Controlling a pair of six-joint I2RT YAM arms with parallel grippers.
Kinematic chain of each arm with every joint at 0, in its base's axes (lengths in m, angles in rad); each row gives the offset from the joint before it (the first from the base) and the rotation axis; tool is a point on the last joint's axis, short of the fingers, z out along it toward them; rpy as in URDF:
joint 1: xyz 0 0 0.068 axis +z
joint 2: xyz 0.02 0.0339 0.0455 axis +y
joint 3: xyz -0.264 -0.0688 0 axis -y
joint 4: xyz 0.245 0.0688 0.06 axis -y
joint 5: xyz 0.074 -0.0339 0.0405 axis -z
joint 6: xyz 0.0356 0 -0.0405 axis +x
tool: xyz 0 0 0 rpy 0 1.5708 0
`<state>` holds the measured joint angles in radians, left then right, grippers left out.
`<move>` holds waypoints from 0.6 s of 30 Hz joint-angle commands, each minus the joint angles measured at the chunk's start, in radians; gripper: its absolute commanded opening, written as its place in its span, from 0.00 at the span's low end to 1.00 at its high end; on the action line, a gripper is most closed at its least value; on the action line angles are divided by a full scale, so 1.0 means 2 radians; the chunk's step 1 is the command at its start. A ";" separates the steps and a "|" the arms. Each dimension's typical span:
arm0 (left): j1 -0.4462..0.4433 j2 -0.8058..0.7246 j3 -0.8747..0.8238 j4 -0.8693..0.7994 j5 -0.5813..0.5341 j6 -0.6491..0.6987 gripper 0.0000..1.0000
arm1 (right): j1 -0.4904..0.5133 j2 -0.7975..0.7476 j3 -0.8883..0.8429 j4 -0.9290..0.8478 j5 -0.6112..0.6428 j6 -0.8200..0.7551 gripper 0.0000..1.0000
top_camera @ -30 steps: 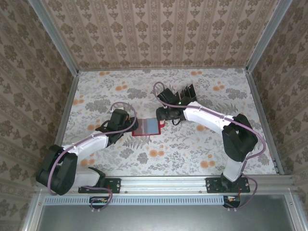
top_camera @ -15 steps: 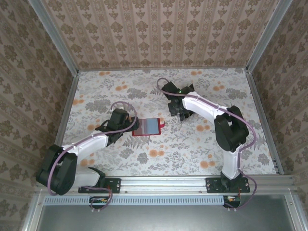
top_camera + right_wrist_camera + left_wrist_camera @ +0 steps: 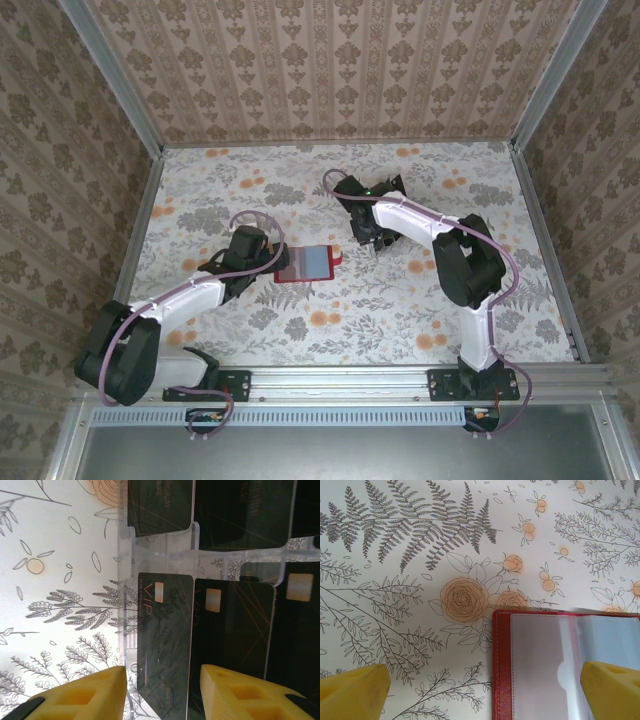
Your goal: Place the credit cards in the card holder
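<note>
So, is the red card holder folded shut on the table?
No, the card holder lies open on the table, with its pale pockets facing up.

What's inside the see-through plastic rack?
Dark cards with gold chips sit in the clear rack slots, one marked VIP. Yellow fingers cover their near ends, so the full count is hidden.

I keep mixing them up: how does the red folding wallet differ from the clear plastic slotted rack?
The red folding wallet is opaque and lies open flat; the clear plastic slotted rack is see-through. The wallet's visible pale pocket is empty; the rack holds dark rectangular cards. Both rest on the floral table.
</note>
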<state>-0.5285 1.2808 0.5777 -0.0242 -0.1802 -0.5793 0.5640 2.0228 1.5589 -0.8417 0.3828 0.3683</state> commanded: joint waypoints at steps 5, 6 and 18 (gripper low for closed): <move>0.004 -0.008 0.004 -0.016 -0.008 0.004 1.00 | -0.004 0.007 0.011 -0.004 -0.009 -0.001 0.37; 0.004 -0.009 0.004 -0.016 -0.008 0.003 1.00 | -0.005 0.004 0.010 -0.003 -0.011 0.000 0.36; 0.003 -0.006 0.002 -0.013 -0.009 0.001 1.00 | -0.010 -0.014 0.001 0.008 -0.029 0.005 0.26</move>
<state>-0.5285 1.2808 0.5777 -0.0242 -0.1829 -0.5797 0.5476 2.0262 1.5608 -0.8318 0.3386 0.3695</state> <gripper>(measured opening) 0.997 0.267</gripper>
